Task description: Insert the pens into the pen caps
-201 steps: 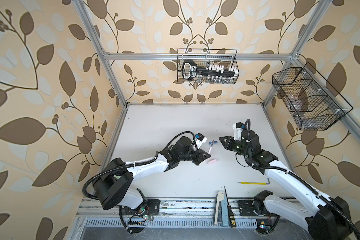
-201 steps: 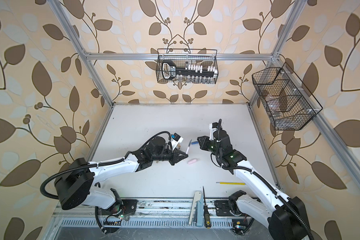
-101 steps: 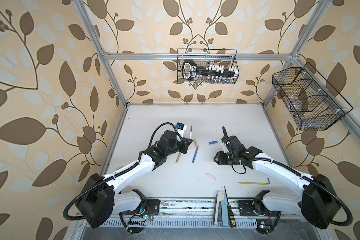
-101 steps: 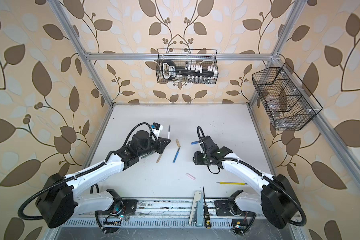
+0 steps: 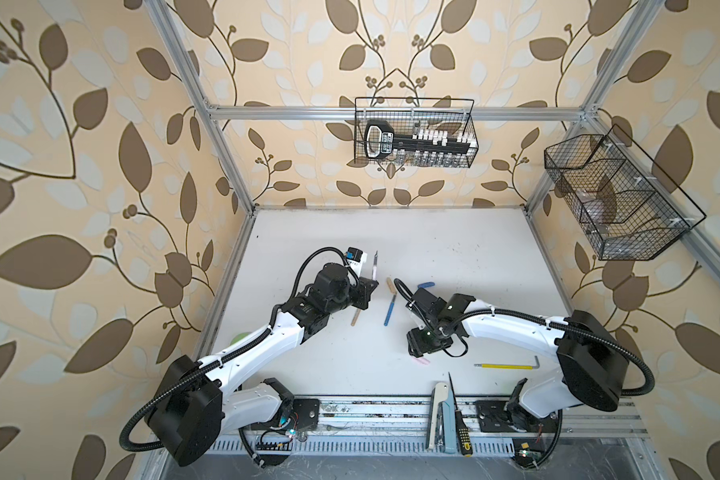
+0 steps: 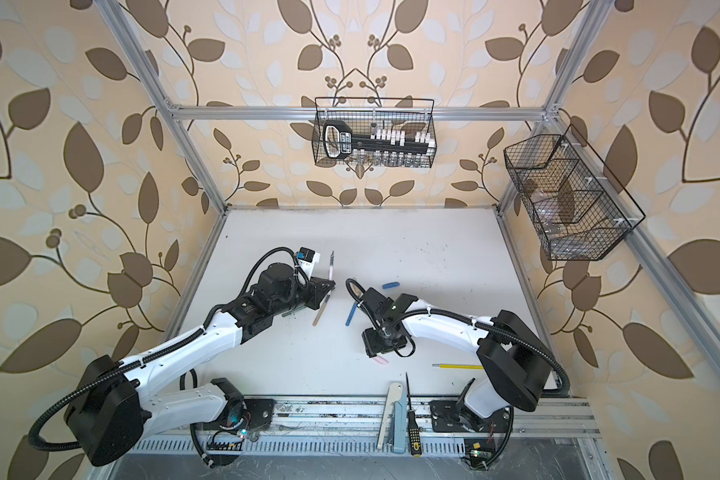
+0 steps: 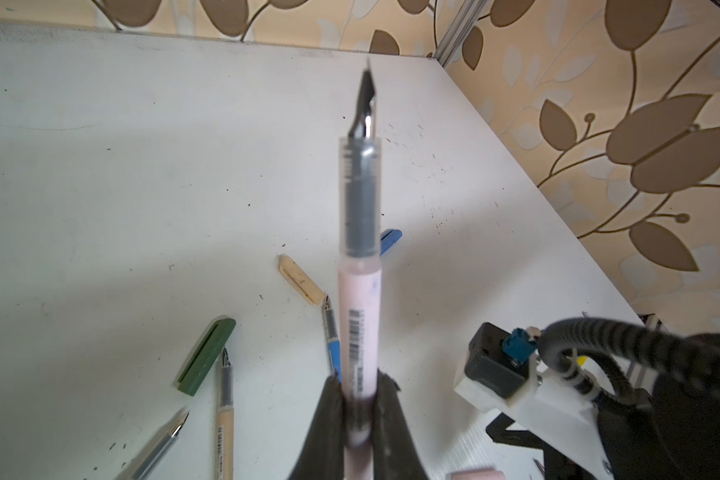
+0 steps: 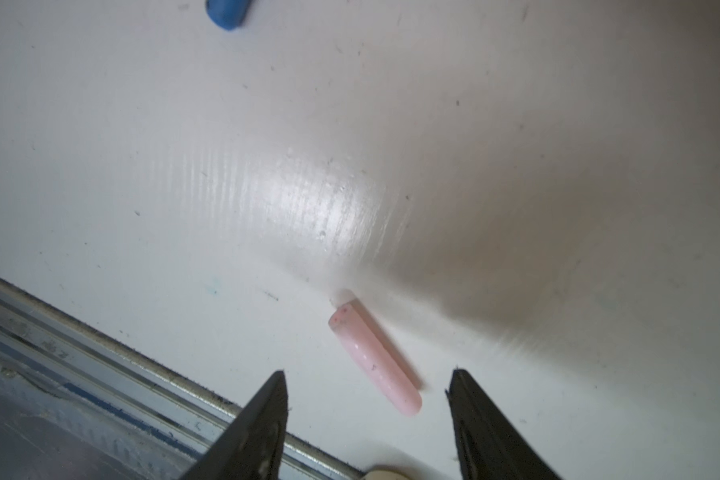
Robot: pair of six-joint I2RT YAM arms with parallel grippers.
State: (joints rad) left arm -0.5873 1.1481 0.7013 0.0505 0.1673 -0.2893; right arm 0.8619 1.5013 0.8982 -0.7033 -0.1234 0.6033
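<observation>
No pen is capped yet: the left gripper clamps the slim pale-pink plastic pen aloft, while the right gripper hangs spread above the short pale-pink tubular cap lying on the white tabletop.

Pink cap cut by frame edge. Blue pen mostly hidden behind pink pen, nib blurred.

Probably a robotics lab cell. Boxed in by aluminium rails, leaf-print wallpaper panels and hung wire baskets.
</observation>
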